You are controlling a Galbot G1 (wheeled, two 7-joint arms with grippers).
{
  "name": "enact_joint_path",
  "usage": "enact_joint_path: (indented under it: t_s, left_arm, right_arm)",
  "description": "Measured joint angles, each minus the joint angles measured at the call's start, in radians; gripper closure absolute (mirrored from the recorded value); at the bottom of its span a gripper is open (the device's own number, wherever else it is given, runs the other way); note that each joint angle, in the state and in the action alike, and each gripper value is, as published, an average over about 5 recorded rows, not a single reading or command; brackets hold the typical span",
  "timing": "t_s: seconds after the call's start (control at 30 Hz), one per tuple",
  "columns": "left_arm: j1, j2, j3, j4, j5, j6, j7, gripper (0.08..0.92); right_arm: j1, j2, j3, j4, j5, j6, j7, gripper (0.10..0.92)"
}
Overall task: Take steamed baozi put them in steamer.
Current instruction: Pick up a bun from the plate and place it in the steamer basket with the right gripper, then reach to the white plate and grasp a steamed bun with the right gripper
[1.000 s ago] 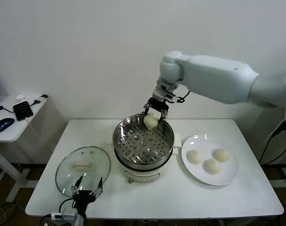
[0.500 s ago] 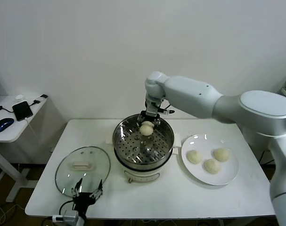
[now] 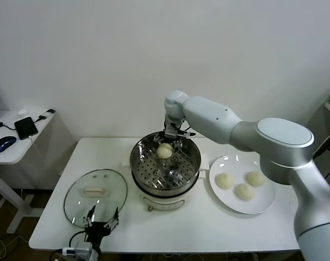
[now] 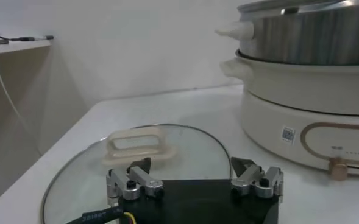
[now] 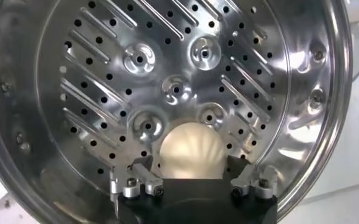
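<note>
Reaching into the steamer [image 3: 166, 163], the right end effector [image 3: 168, 142] releases one baozi [image 5: 192, 150] onto the perforated tray. Three baozi [image 3: 244, 184] lie on the plate [image 3: 267, 202]. The left end effector [image 4: 194, 181], fingers spread, idles at the table's near edge by the glass lid [image 3: 95, 196].

The right arm reaches in from the right edge of the head view, elbow bent mid-frame, wrist turned down near centre. The right gripper [image 3: 165, 145] [image 5: 191, 180] points downward, fingers open around a bun [image 3: 164, 150] [image 5: 192, 151]. The left gripper [image 3: 100, 221] [image 4: 194, 179] sits low at the bottom left, fingers spread apart.
</note>
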Motion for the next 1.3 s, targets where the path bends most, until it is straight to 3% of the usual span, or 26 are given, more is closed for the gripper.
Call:
enact_joint_path:
  t_s: [0.3, 0.6, 0.9, 1.3]
  left_arm:
    - [0.007, -0.004, 0.000, -0.020, 0.007, 0.006, 0.004, 0.177]
    - [0.010, -0.002, 0.000, -0.024, 0.005, 0.002, 0.004, 0.177]
    - [0.008, -0.007, -0.002, -0.020, 0.006, 0.002, 0.003, 0.177]
    - [0.017, -0.024, -0.003, -0.013, 0.017, -0.003, 0.002, 0.177]
  right_arm:
    - [0.182, -0.100, -0.139, 0.075, 0.340, -0.068, -0.100, 0.203]
    - [0.342, -0.344, -0.375, 0.185, 0.585, -0.330, -0.122, 0.203]
    - [0.335, -0.547, -0.498, 0.366, 0.708, -0.639, -0.025, 0.202]
    - [0.129, -0.586, -0.419, 0.382, 0.710, -0.854, 0.077, 0.202]
